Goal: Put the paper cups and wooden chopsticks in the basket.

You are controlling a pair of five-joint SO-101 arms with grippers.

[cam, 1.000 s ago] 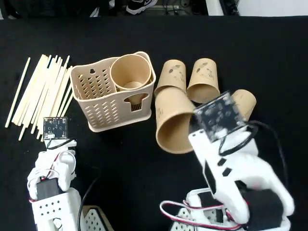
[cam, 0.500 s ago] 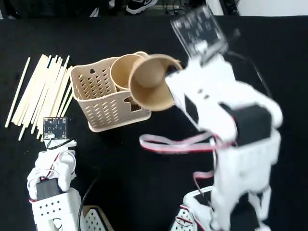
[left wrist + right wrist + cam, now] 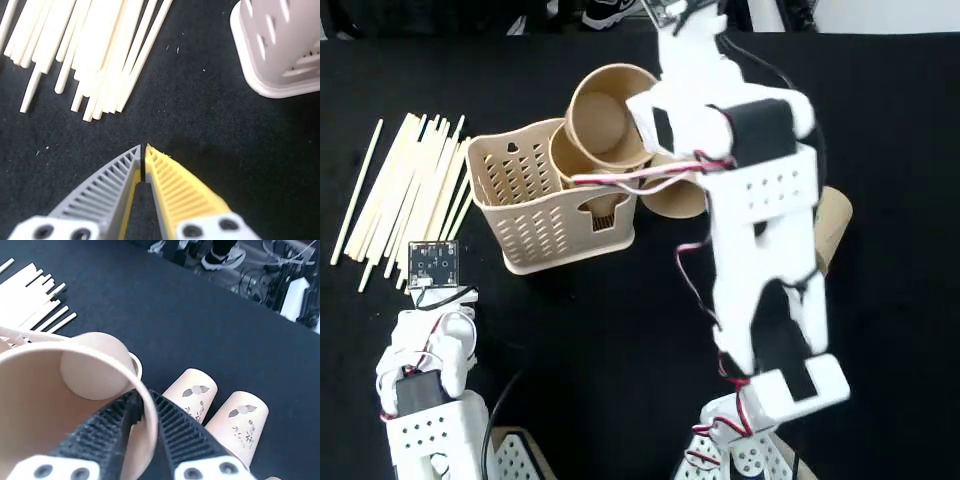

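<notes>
Upper centre, right gripper (image 3: 143, 399) pinches a tan paper cup (image 3: 603, 115) over the beige plastic basket (image 3: 535, 222). The left gripper (image 3: 144, 149) sits pressed together.

Overhead camera and close wrist cameras share chopsticks (image 3: 405, 190).

White arm shells (image 3: 760, 260), black motors (image 3: 760, 125); left claw (image 3: 144, 147) grey-yellow, right claw (image 3: 144, 396) black

A: How many paper cups (image 3: 608, 118)?
B: Five I can make out, some partly behind an arm (image 3: 760, 195).
A: The basket (image 3: 535, 215)?
B: Just one, at eleven o'clock.
A: And wooden chopsticks (image 3: 405, 185)?
B: One loose heap at ten o'clock, too overlapped for an exact count.
</notes>
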